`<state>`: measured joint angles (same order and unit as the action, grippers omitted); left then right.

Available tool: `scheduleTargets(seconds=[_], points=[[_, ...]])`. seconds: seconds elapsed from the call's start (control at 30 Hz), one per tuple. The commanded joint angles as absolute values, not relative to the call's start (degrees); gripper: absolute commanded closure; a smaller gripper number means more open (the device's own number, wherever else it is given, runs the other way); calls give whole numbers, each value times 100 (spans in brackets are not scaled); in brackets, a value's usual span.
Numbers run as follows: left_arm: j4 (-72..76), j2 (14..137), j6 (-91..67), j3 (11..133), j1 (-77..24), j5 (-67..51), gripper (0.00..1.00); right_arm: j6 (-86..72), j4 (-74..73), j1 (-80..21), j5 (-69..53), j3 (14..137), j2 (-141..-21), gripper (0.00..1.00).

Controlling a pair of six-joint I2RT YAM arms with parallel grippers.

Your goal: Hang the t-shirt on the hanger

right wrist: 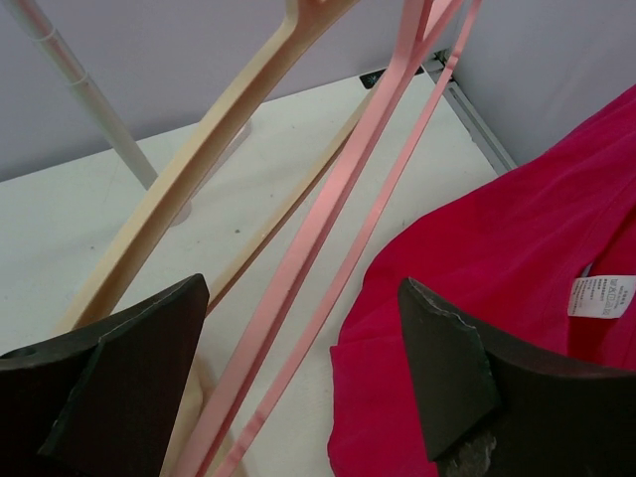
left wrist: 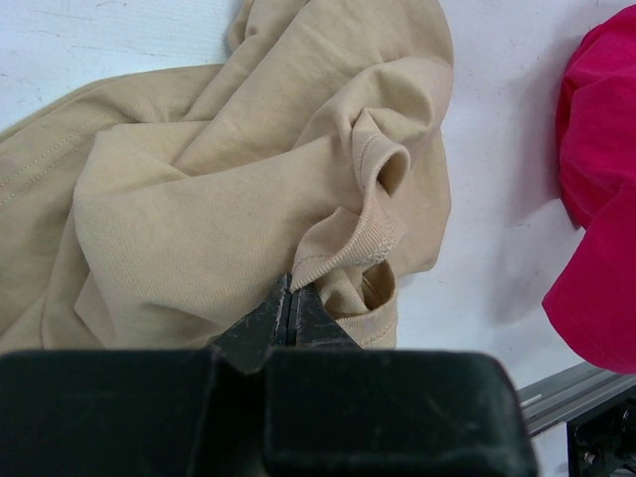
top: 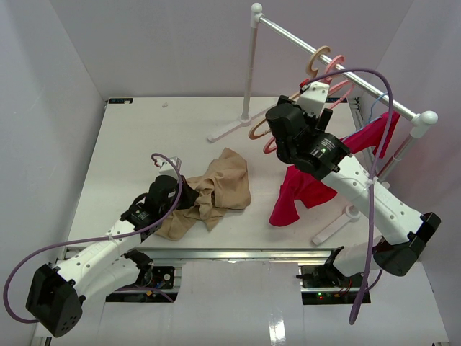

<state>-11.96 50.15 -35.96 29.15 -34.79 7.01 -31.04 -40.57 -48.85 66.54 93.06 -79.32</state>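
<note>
The tan t-shirt (top: 220, 189) lies crumpled on the white table in front of the left arm. My left gripper (left wrist: 288, 286) is shut on the ribbed collar edge of the t-shirt (left wrist: 219, 169), low over the table; from above the left gripper (top: 189, 198) sits at the cloth's left side. The pink hanger (top: 337, 70) hangs from the rack rail. My right gripper (right wrist: 303, 368) is open, and the thin bars of the pink hanger (right wrist: 338, 229) run between its fingers without touching them. From above, the right gripper (top: 276, 133) is at the hanger's middle.
A peach-tan hanger (right wrist: 189, 169) hangs just left of the pink one. A magenta-red garment (top: 302, 187) droops from the rack to the table on the right. The white rack rail (top: 302, 40) and its post (top: 251, 68) stand at the back right.
</note>
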Motion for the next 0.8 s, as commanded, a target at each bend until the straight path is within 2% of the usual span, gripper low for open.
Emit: scheduleTargets(seconds=[0.0,0.13,0.2,0.23,0.5,0.6,0.77], points=[[-1126,4931,-3533,2901,-3534,686,100,-3424,-3691,-4657,6666,9046,-7883,20],[-1151,4904,-3533,2900,-3551,694,100,-3533,-3700,-4551,6566,8875,-7826,30],[-1160,4847,-3542,2892,-3561,717,100,-3494,-3691,-4527,6564,8867,-7804,43],[-1160,4826,-3542,2892,-3566,737,100,-3437,-3691,-4526,6559,8898,-7798,46],[-1187,4834,-3542,2909,-3577,756,100,-3148,-3756,-4535,6495,9170,-7690,61],[-1190,4827,-3549,2906,-3580,747,100,-3134,-3936,-4526,6504,9317,-7735,77],[-1199,4812,-3551,2900,-3586,769,100,-3094,-4245,-4526,6521,9649,-7847,91]])
